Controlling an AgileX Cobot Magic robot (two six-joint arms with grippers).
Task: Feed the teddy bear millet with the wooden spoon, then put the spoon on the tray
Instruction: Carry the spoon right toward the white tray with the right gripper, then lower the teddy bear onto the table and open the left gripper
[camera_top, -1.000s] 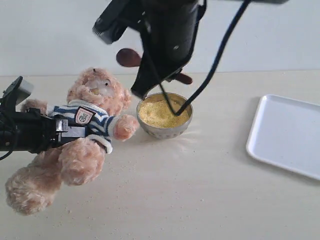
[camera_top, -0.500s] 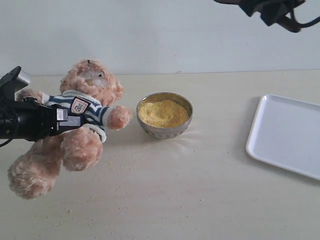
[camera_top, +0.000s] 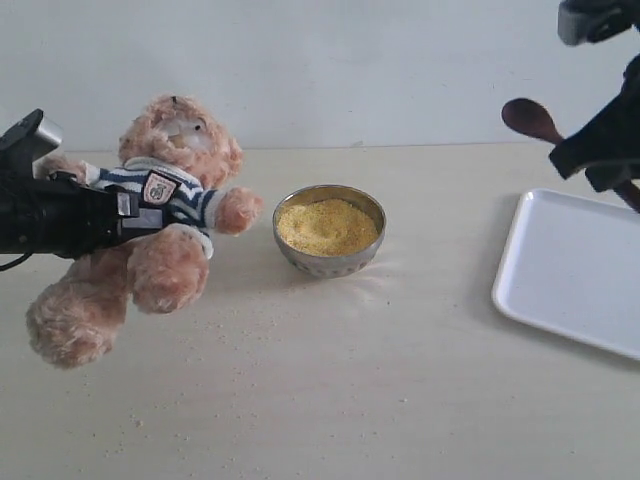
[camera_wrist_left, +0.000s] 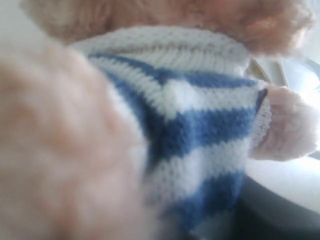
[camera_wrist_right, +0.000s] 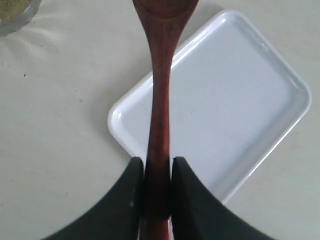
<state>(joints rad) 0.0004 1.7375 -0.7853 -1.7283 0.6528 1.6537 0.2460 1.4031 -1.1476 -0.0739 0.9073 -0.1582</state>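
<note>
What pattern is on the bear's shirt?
Blue and white stripes on the shirt, clearest in the left wrist view.

Teddy bear fills view, very close; blue-and-white striped shirt sharp; fluffy paw past cuff; nearer limb blurred.

Wall: we see a plain white surface behind.
Tabletop: we see pale cream, smooth.
Light: soft, even, with faint shadows.

Soft, even light brightens the pale table; faint shadows sit beneath the bowl and teddy bear. The left wrist view is blurred, with glare bleaching one edge. The wooden spoon looks crisp, mildly glossy.
</note>
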